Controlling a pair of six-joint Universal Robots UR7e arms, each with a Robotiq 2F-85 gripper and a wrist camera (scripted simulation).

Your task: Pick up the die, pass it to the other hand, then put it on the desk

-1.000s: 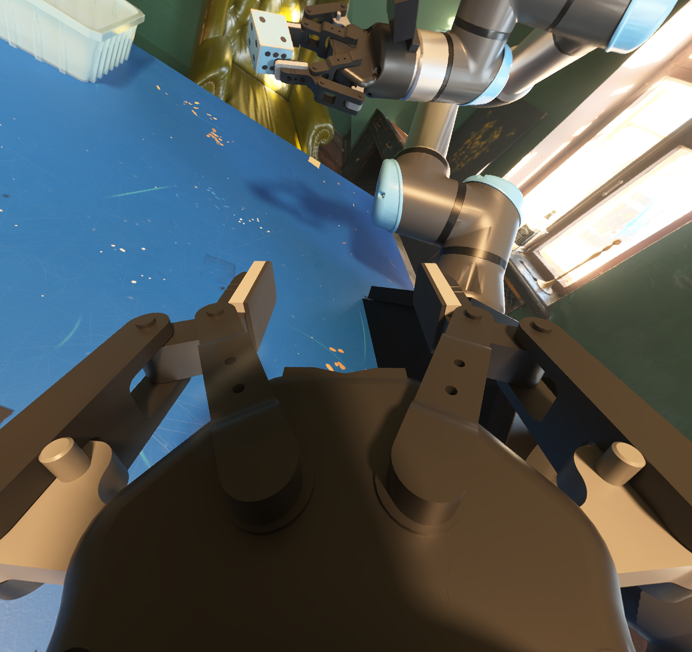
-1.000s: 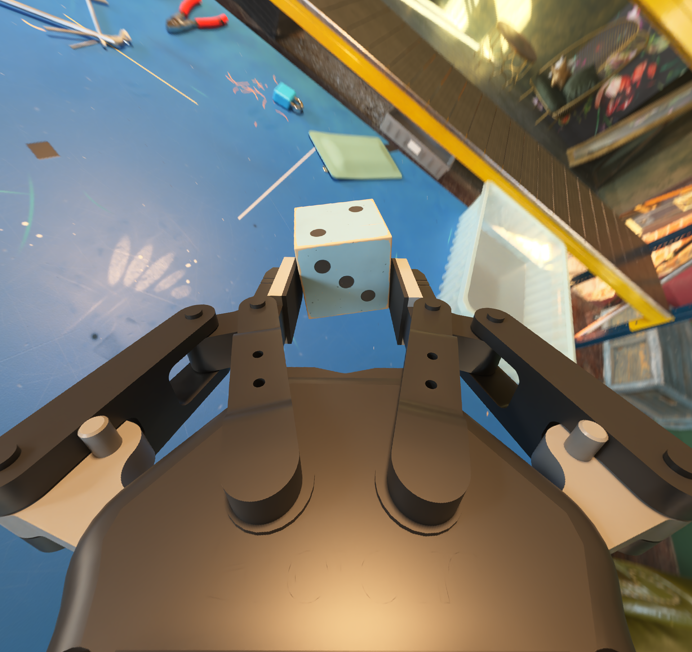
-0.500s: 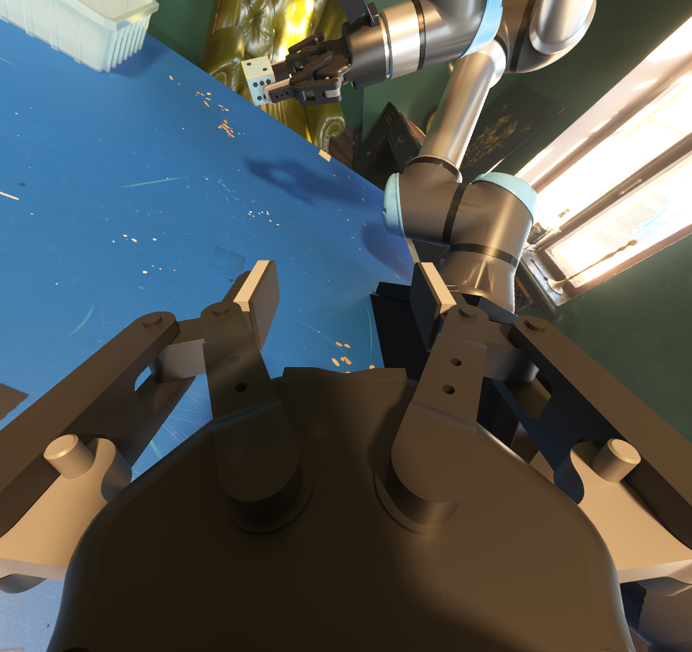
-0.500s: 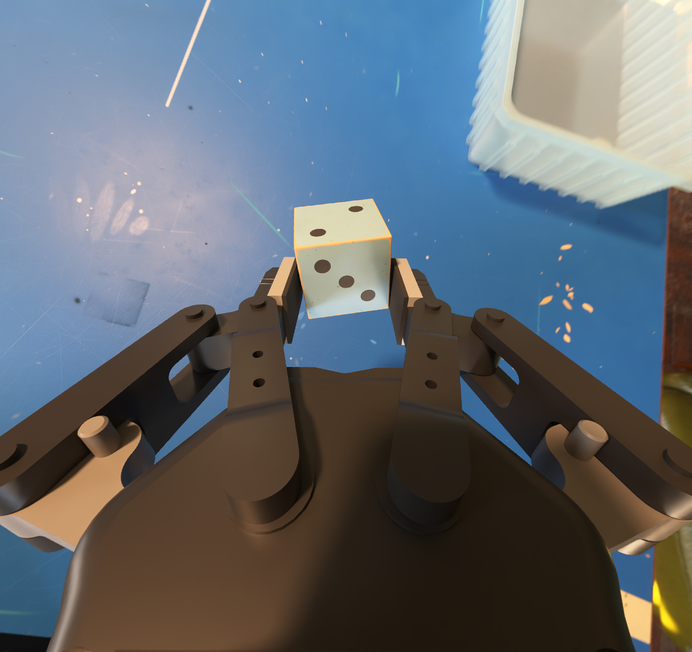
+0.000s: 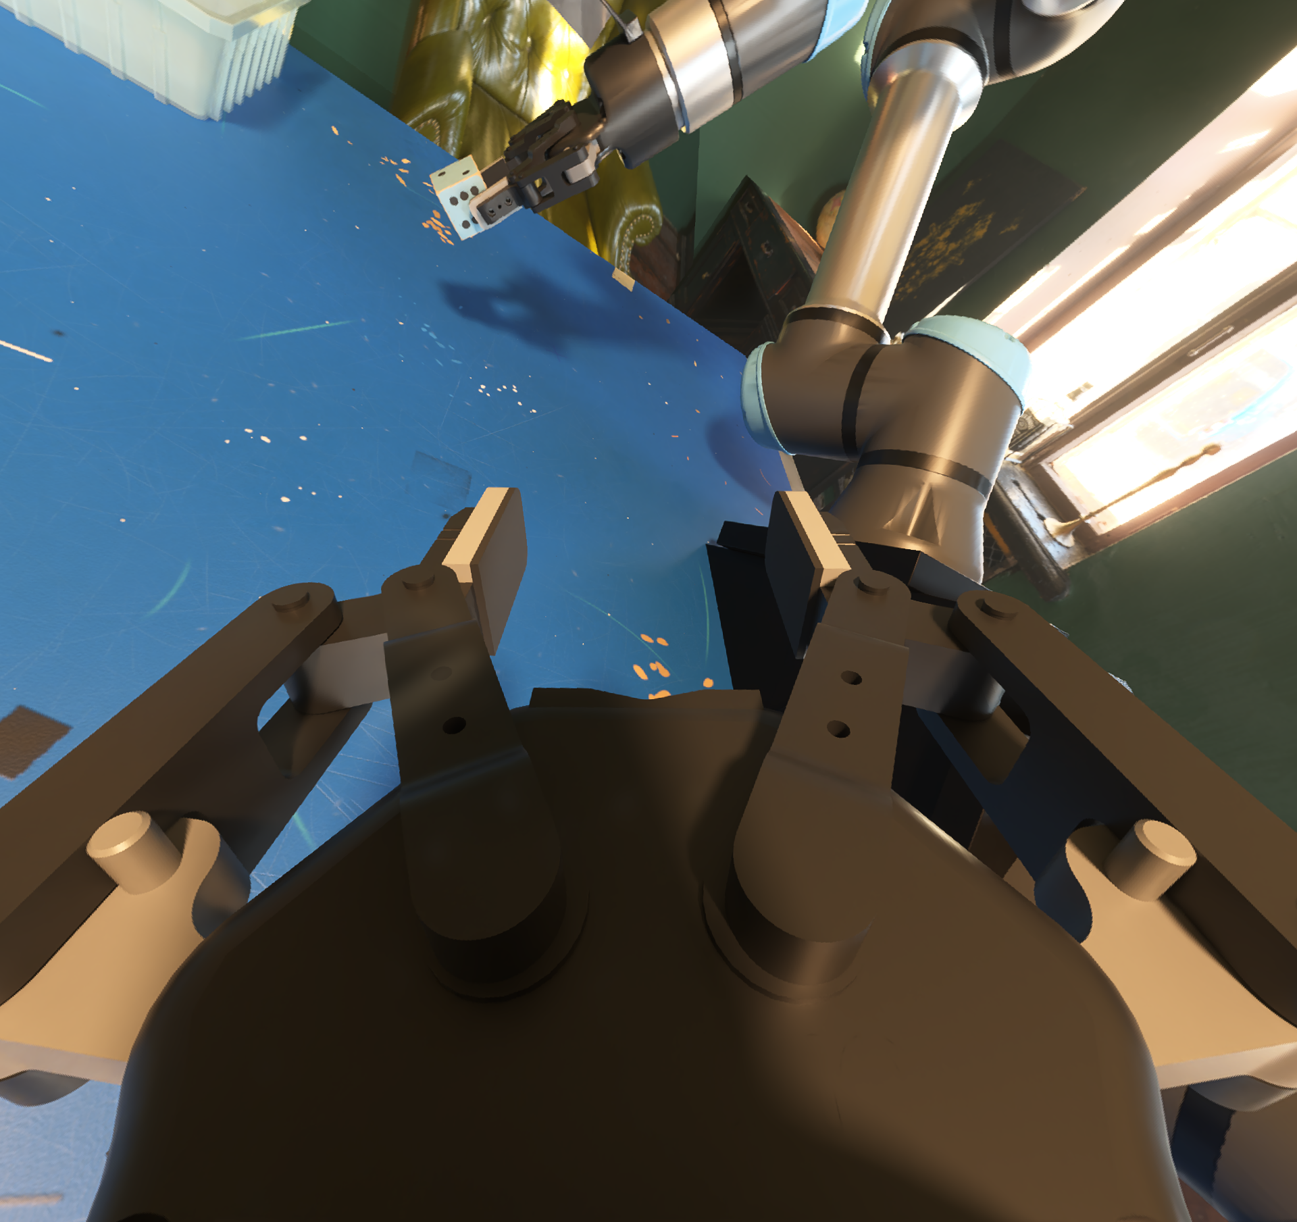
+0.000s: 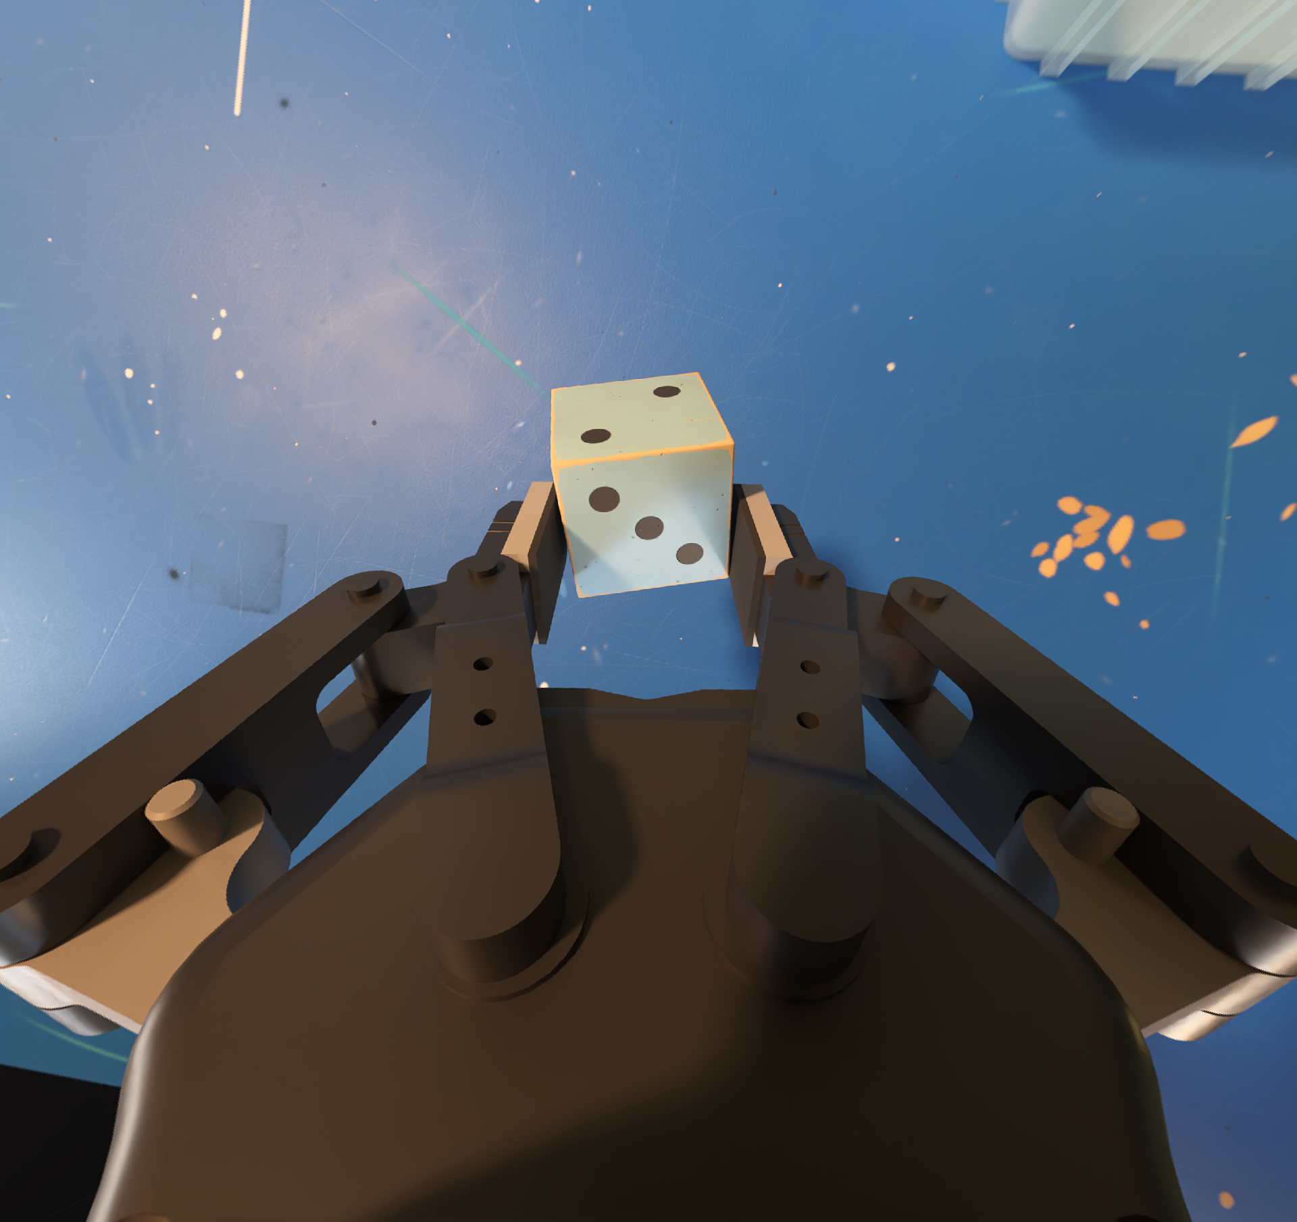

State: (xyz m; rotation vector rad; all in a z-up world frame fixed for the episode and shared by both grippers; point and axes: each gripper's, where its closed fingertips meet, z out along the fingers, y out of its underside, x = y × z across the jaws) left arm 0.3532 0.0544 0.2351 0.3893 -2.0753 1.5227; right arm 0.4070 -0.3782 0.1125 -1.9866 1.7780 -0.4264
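Clamping pale die (image 6: 642, 486) between both pads of right gripper (image 6: 644, 542), above blue surface (image 6: 912, 276); contact with surface not discernible. Showing three-pip face toward wrist camera. Holding left gripper (image 5: 649, 546) spread wide, gripping nothing, well apart from die (image 5: 460, 195). Standing white bin (image 5: 151, 16) at far surface edge.

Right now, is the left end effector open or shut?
Open. The left end effector has its fingers spread with only blue desk between them, nothing held.
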